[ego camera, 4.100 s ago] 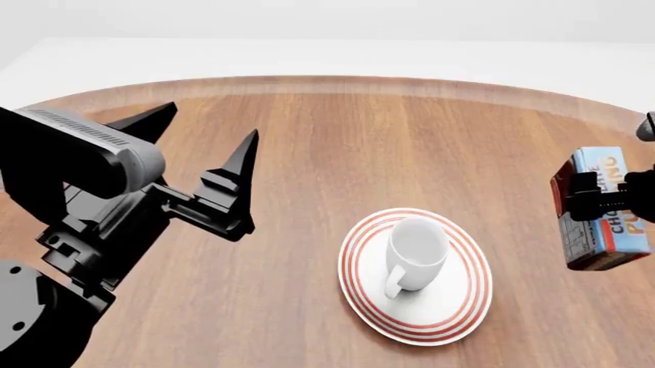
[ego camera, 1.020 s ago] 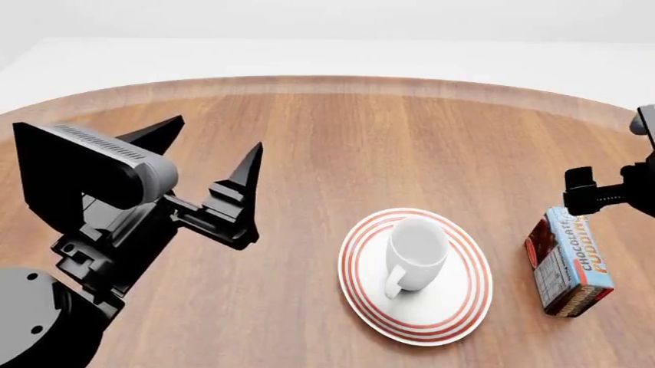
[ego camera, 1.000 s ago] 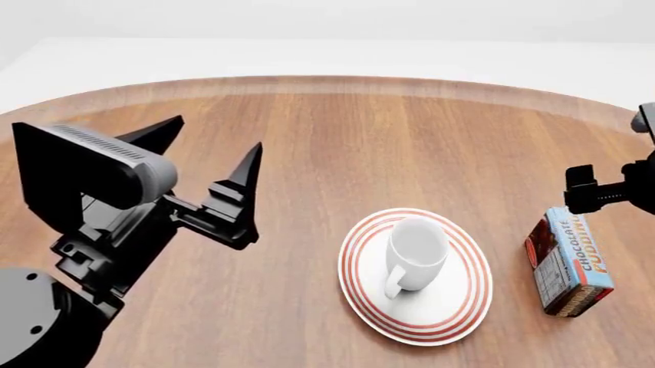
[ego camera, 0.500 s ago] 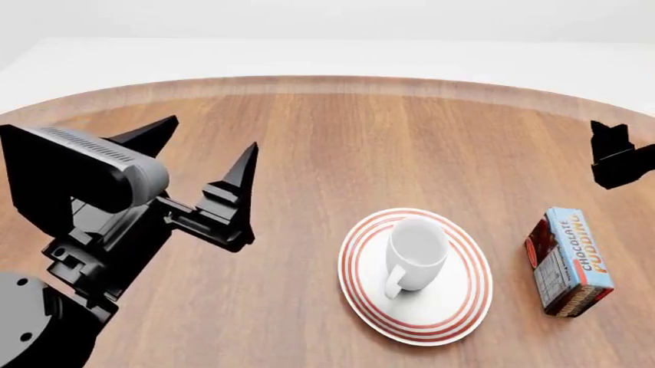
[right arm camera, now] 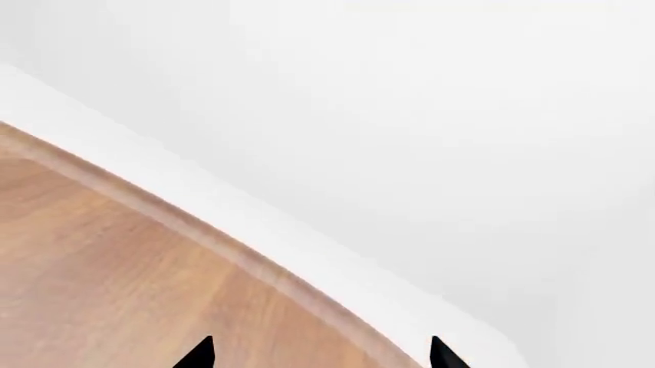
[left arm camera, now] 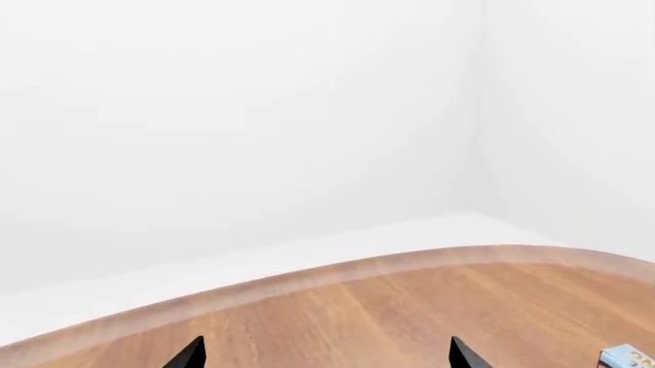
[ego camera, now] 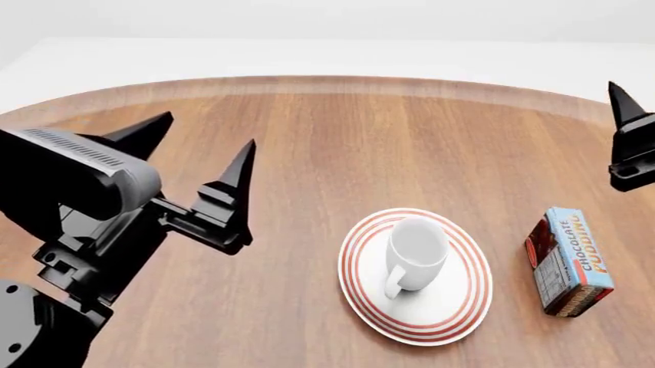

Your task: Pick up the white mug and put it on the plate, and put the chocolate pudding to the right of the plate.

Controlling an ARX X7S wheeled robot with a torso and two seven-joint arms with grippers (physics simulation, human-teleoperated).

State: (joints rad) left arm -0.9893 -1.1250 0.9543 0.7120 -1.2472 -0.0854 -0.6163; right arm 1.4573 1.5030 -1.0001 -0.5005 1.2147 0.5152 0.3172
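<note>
white mug [ego camera: 415, 249]: upright on plate [ego camera: 462, 310], handle toward the camera | chocolate pudding [ego camera: 570, 261]: on wooden tabletop [ego camera: 338, 146], just right of plate, apart from it | left tool [ego camera: 195, 157]: spread wide, empty, above tabletop left of plate | right tool [right arm camera: 319, 354]: tips wide apart, empty, above far right edge

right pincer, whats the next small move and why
Probably just keep the right pincer drawing back from the table, with nothing more to grasp. The white mug stands on the plate, the chocolate pudding lies on the wood to the plate's right, apart from it, and both the right and left pincer are open and empty.
</note>
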